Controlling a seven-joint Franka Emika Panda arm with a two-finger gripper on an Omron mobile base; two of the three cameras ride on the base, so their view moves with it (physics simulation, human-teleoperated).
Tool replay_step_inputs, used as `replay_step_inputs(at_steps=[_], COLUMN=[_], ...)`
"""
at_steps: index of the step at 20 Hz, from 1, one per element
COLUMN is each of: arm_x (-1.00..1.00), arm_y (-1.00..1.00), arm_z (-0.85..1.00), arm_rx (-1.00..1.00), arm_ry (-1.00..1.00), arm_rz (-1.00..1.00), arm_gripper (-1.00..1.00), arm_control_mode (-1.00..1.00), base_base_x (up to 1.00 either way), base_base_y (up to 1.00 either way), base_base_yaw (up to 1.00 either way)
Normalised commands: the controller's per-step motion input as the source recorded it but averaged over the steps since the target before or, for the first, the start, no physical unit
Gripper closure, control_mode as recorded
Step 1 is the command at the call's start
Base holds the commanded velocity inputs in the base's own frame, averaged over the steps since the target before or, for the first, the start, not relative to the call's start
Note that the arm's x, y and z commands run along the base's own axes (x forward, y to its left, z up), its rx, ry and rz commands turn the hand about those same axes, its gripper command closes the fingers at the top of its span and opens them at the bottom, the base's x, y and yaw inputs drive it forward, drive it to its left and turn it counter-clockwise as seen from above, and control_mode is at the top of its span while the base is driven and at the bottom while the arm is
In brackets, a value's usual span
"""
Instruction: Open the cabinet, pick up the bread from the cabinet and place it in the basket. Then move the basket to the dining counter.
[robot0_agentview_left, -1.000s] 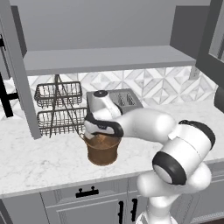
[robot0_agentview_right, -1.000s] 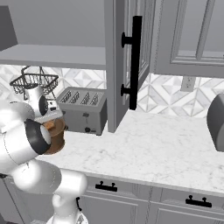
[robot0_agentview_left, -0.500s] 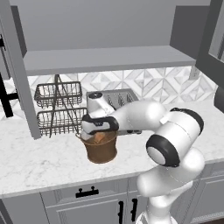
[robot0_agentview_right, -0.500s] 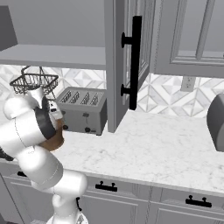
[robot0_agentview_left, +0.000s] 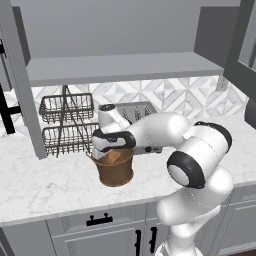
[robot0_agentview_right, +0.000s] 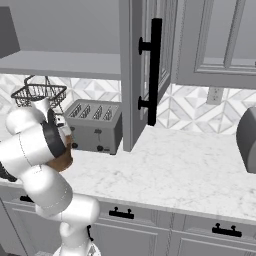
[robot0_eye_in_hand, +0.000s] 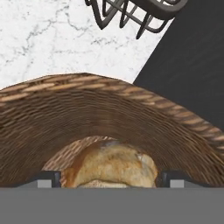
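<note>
The brown woven basket (robot0_agentview_left: 116, 171) stands on the marble worktop in front of the wire rack. The tan bread (robot0_eye_in_hand: 109, 165) lies on the basket's (robot0_eye_in_hand: 109, 118) floor, below the rim. My gripper (robot0_agentview_left: 114, 149) points down into the basket's mouth. In the hand view the gripper (robot0_eye_in_hand: 109, 181) is open, one fingertip either side of the loaf and apart from it. The cabinet (robot0_agentview_left: 125, 67) above has its door (robot0_agentview_right: 145, 75) swung open, and its grey shelf is bare. The dining counter is out of view.
A two-tier dark wire rack (robot0_agentview_left: 67, 125) stands just behind and left of the basket. A steel toaster (robot0_agentview_right: 95, 125) sits behind it to the right. The open door's black bar handle (robot0_agentview_right: 156, 70) hangs over the worktop. A dark appliance (robot0_agentview_right: 247, 140) stands at the far right.
My hand has stayed over the basket with the bread inside. The arm's elbow and upper links have shifted slightly.
</note>
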Motion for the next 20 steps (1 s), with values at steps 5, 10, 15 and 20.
replay_step_inputs(at_steps=[5, 10, 15, 20], arm_x=[-0.04, -0.35, -0.88, -0.54], arm_y=[0.00, 0.00, 0.00, 0.03], arm_z=[0.11, 0.66, 0.39, -0.31], arm_rx=[0.00, 0.00, 0.00, -0.05], arm_ry=[0.01, 0.00, 0.01, 0.12], arm_rz=[0.00, 0.00, 0.00, 0.05], arm_gripper=[-1.00, -1.00, -1.00, -1.00], arm_control_mode=[-1.00, -1.00, -1.00, -1.00], base_base_x=[0.00, 0.00, 0.00, 0.00], base_base_y=[0.00, 0.00, 0.00, 0.00], base_base_yaw=[0.00, 0.00, 0.00, 0.00])
